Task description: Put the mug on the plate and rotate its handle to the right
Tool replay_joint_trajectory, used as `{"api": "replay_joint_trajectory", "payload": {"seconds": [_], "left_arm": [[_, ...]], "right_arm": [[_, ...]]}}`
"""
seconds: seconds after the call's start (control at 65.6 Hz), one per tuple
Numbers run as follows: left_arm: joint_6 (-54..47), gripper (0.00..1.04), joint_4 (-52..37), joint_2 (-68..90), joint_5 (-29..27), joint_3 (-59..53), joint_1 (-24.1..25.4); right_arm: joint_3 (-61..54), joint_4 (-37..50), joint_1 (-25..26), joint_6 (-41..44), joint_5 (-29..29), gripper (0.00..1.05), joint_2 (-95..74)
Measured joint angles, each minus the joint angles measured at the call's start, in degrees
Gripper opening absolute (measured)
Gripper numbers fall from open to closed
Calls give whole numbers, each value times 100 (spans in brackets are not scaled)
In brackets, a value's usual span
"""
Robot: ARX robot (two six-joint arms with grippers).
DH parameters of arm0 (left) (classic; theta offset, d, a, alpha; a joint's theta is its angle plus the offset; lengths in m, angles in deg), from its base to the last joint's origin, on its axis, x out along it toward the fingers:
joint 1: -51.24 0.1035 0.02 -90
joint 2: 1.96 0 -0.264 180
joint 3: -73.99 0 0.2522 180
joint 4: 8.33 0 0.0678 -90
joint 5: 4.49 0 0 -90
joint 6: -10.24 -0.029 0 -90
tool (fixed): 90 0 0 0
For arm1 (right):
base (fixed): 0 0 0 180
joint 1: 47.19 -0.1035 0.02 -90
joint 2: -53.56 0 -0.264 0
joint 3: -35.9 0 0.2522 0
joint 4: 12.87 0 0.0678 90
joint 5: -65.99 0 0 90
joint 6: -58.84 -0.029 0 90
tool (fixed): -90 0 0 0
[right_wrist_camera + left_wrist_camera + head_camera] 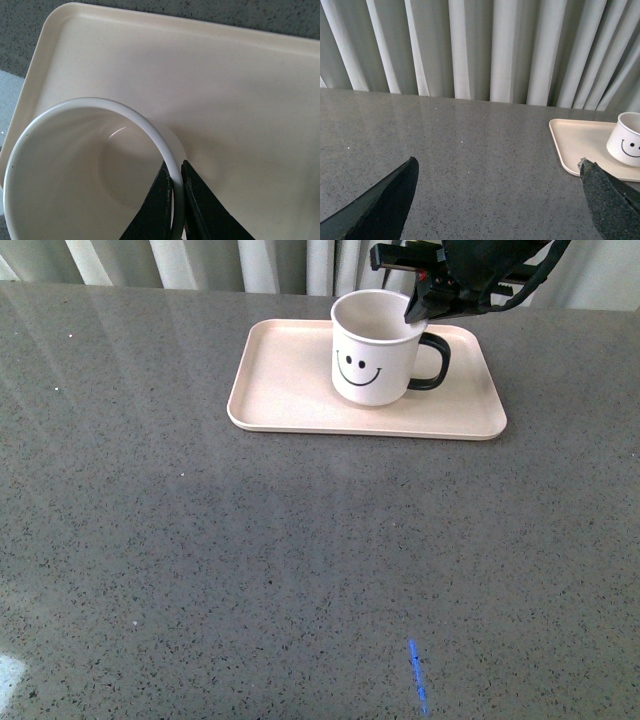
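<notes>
The cream mug (pixel 372 352) with a black smiley face stands upright on the pale pink plate (pixel 285 380), near its middle. Its black handle (pixel 433 362) points right in the front view. My right gripper (pixel 418 308) comes down from above and is shut on the mug's rim just above the handle, one finger inside the cup and one outside. In the right wrist view the gripper (pixel 176 170) pinches the white rim of the mug (pixel 75 165) over the plate (pixel 240 100). My left gripper (pixel 497 167) hangs open over bare table, with the mug (pixel 626 140) and plate (pixel 575 142) to one side.
A grey speckled table (pixel 250 560) spreads around the plate. Pale curtains (pixel 485 45) hang along the far edge. A short blue mark (pixel 417 675) lies on the table near the front.
</notes>
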Motion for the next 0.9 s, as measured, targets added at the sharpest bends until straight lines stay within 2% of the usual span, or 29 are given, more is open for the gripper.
{"api": "replay_joint_trajectory", "payload": {"seconds": [0.229,0.457,0.899], "left_arm": [[2,96,0,0,0,0,0],[0,96,0,0,0,0,0],[2,96,0,0,0,0,0]], "right_arm": [[544,-625,264,1049,-361,2,4],[938,-1005,306,1797,-695,2,-195],[1169,-1189,280,2168,-966,2,-610]]}}
